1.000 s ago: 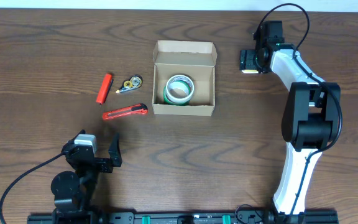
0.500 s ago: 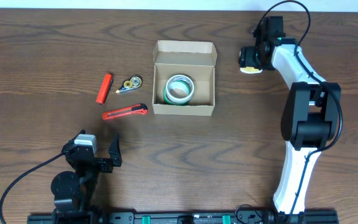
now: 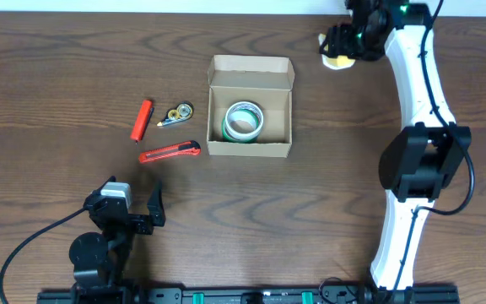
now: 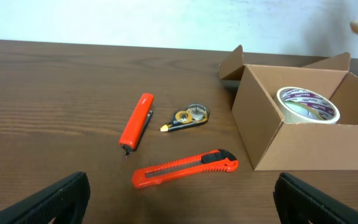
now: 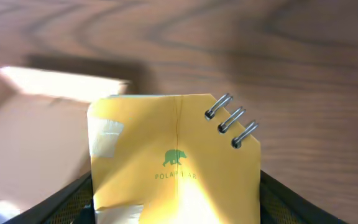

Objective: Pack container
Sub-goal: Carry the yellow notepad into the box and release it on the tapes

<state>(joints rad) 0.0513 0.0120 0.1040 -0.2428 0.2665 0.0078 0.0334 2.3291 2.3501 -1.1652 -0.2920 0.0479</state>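
Since a second ago your right gripper (image 3: 344, 44) has swung to the far edge of the desk (image 3: 57, 67), carrying the yellow notepad (image 3: 337, 62). The tan cardboard container (image 3: 250, 147) sits mid-desk, flap up, with a tape roll (image 3: 243, 121) inside. At the left wrist, your left gripper (image 4: 182, 202) gapes wide and touches nothing, near a red utility knife (image 4: 185, 169) on the wood grain. At the right wrist, the spiral-bound notepad fills the view, pinched between the dark fingers (image 5: 73, 199).

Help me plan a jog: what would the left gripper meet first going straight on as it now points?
Probably the red plastic utility knife, about centred ahead of the left gripper; the tan cardboard box lies beyond, rightward. Height is unclear.
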